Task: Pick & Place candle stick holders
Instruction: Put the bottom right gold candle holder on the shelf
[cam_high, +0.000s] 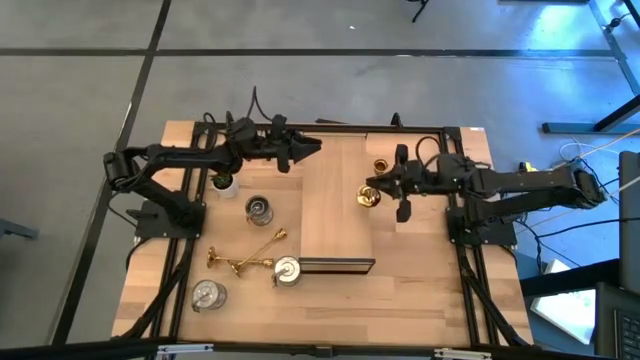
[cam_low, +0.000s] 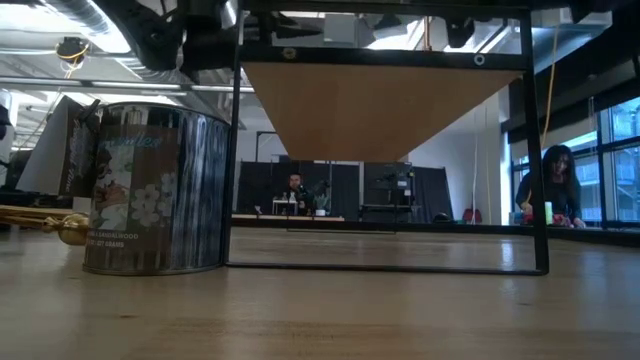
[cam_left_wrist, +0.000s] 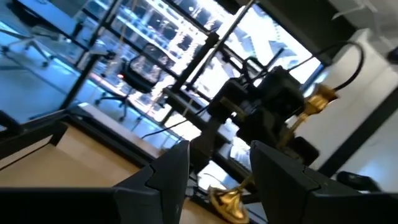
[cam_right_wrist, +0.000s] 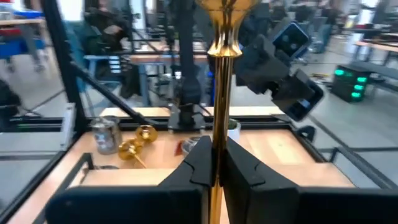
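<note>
1. The wooden board (cam_high: 335, 200) fills the middle of the table (cam_high: 420, 300), and both my arms hang over its far half.
2. My left gripper (cam_high: 300, 150) hovers over the board's far left, fingers partly spread and empty.
3. My right gripper (cam_right_wrist: 212, 165) is clamped tight on the stem of a gold candle stick holder (cam_right_wrist: 219, 93), held upright over the board's right side. I judge this the carrying step; the next move calls for lowering it level until the base sits flat, then letting go.
4. One end of the held holder (cam_high: 381, 166) shows just beyond the gripper. Two more gold sticks (cam_high: 245, 258) lie tipped on the near left.
5. Three silvery cups (cam_high: 258, 209) sit on the left, near a small green plant (cam_high: 222, 181).
6. The nearest cup (cam_low: 150, 190) carries a floral label; its small lettering is too fine to read.
</note>
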